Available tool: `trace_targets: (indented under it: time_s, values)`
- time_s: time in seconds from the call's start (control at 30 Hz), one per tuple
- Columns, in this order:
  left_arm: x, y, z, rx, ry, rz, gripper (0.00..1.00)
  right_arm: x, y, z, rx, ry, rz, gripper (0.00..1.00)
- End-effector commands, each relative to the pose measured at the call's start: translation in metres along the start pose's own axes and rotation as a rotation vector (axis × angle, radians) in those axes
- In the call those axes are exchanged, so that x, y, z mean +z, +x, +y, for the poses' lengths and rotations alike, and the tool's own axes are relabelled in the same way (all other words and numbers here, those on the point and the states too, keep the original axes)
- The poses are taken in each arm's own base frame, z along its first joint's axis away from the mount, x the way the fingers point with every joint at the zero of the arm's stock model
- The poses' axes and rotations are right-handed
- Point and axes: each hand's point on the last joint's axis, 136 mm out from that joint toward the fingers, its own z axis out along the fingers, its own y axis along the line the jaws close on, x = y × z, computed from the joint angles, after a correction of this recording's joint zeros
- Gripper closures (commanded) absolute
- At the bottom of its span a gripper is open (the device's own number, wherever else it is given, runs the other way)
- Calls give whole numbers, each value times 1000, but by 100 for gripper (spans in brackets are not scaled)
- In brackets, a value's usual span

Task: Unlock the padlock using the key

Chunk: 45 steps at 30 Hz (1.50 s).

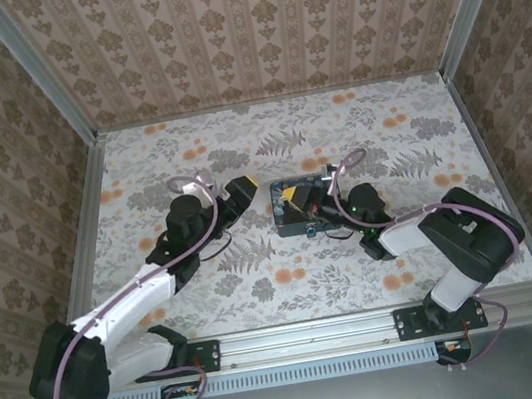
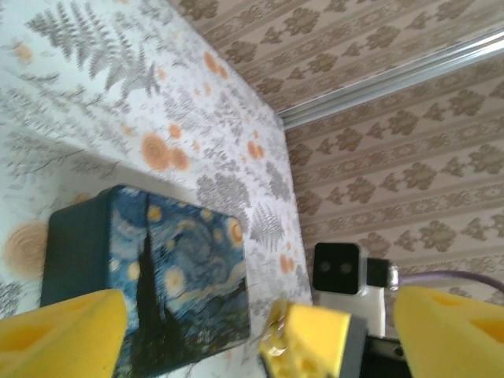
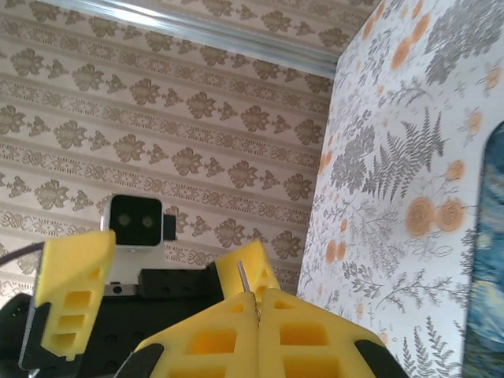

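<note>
My left hand (image 1: 242,191) gapes wide beside the starry-night box (image 2: 189,276). My right hand (image 3: 258,307) pinches the key (image 3: 243,280) at its fingertips. It looks thin, stiff and slippery. The padlock is small, at the box's front edge.

The bench (image 1: 261,296) is white, printed with grey ferns and orange blossoms. The walls (image 1: 249,30) wear beige wallpaper striped with brown damask motifs. The box (image 2: 185,268) is dark, its lid a blue-and-yellow starry-night painting. The left claw (image 1: 240,189) and right claw (image 3: 256,311) are yellow plastic. The key (image 3: 246,282) is silvery.
</note>
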Motion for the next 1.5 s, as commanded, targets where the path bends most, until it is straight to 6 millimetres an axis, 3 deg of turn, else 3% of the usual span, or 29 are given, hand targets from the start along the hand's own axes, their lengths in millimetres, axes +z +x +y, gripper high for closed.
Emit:
trace_targets:
  time_s: [0.0, 0.13, 0.27, 0.4, 0.57, 0.9, 1.13, 1.47]
  values:
    - [-9, 19, 3, 122, -78, 103, 5, -18, -4, -7, -25, 39, 24, 100]
    - [-11, 51, 4, 241, -117, 219, 1, -41, -15, -16, -55, 105, 28, 100]
    - [-3, 96, 8, 374, -154, 329, 0, -62, -27, -22, -72, 154, 29, 100]
    - [18, 137, 18, 470, -189, 405, 0, -77, -36, -28, -73, 185, 25, 100]
    - [54, 166, 31, 490, -195, 447, 1, -84, -43, -36, -55, 194, 16, 100]
    - [100, 178, 61, 522, -222, 400, 7, -80, -46, -51, -31, 206, 23, 100]
    - [111, 175, 76, 560, -233, 351, 9, -73, -47, -72, -1, 223, 26, 100]
    - [123, 179, 73, 620, -175, 338, 11, -67, -53, -92, 29, 232, 11, 100]
